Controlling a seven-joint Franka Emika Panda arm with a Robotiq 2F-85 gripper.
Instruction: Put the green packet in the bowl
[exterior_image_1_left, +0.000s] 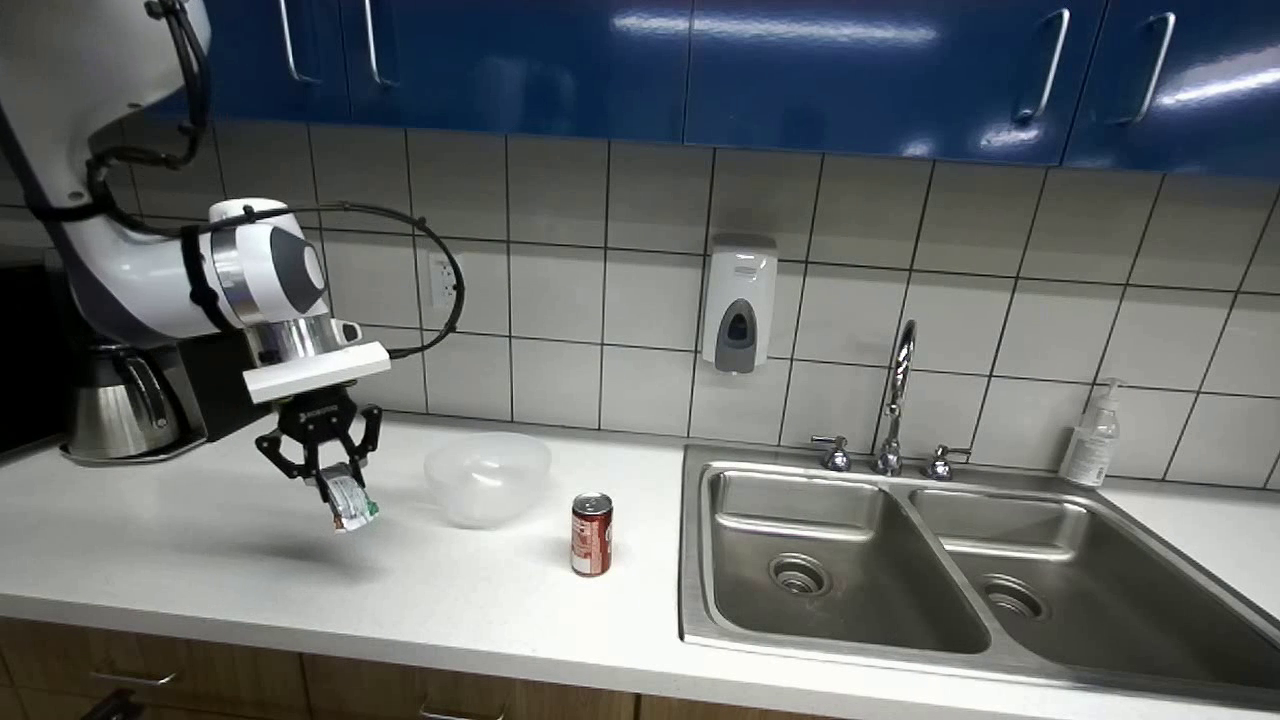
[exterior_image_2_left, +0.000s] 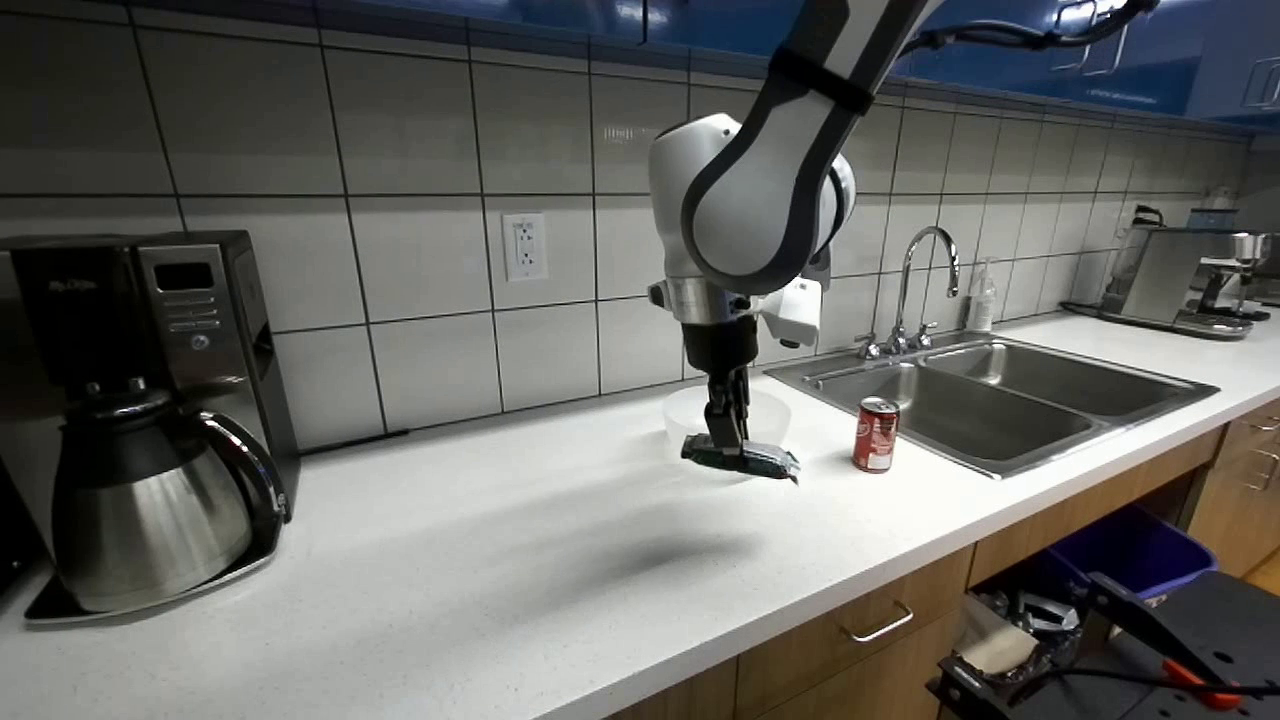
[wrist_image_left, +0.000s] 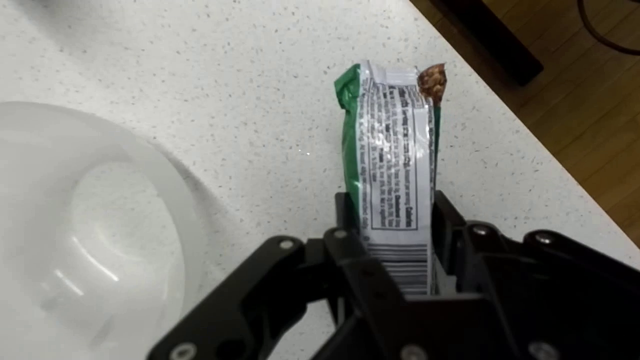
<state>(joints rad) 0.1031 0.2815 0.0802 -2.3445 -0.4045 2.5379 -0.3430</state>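
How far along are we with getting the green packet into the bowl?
Done: the green packet is picked up, hanging clear of the counter in both exterior views. In hand: the gripper grips the packet, which sits beside the bowl, not over it, in the wrist view. Left, most likely: carry the packet over the bowl, lower it and release.

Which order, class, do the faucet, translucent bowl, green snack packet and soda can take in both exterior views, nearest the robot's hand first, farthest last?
1. Green snack packet: held in the hand.
2. Translucent bowl: left of the soda can.
3. Soda can: between bowl and sink.
4. Faucet: at the sink's back edge.
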